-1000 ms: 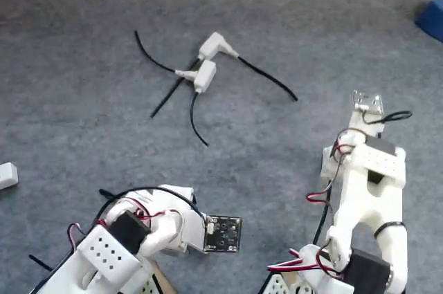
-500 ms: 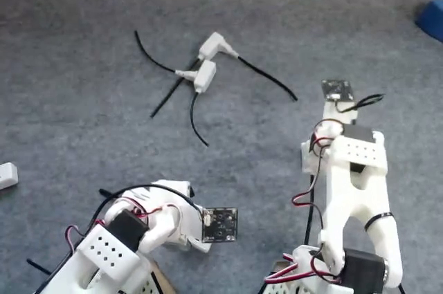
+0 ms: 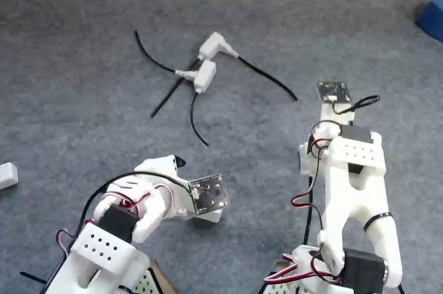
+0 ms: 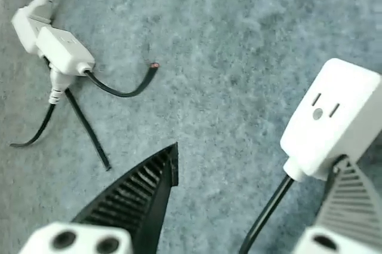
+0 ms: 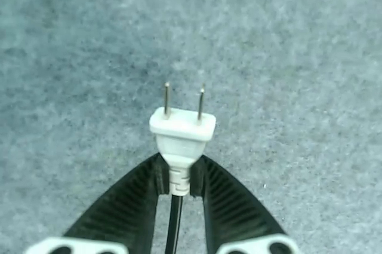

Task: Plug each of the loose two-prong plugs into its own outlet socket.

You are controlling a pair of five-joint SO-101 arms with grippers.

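No text, label or number can be read (the outlet socket (image 4: 334, 116) shows bare slots, the two-prong plug (image 5: 181, 129) plain white).

From the cable cluster (image 3: 205, 62) on the carpet (image 3: 83, 121), you find the two-prong plug (image 5: 182, 128) off to the right and nearer the arms, in the right gripper (image 5: 180, 167). The outlet socket (image 4: 331, 119) sits nearer too, against the left gripper (image 4: 256, 158).

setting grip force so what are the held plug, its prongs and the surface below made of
The plug looks like white moulded plastic, smooth, faintly glossy. Its prongs look like bare metal: thin, silvery, glinting. The surface seems grey carpet or felt, matte and fuzzy; exact fibre unclear. The right end effector grips the plug's neck.
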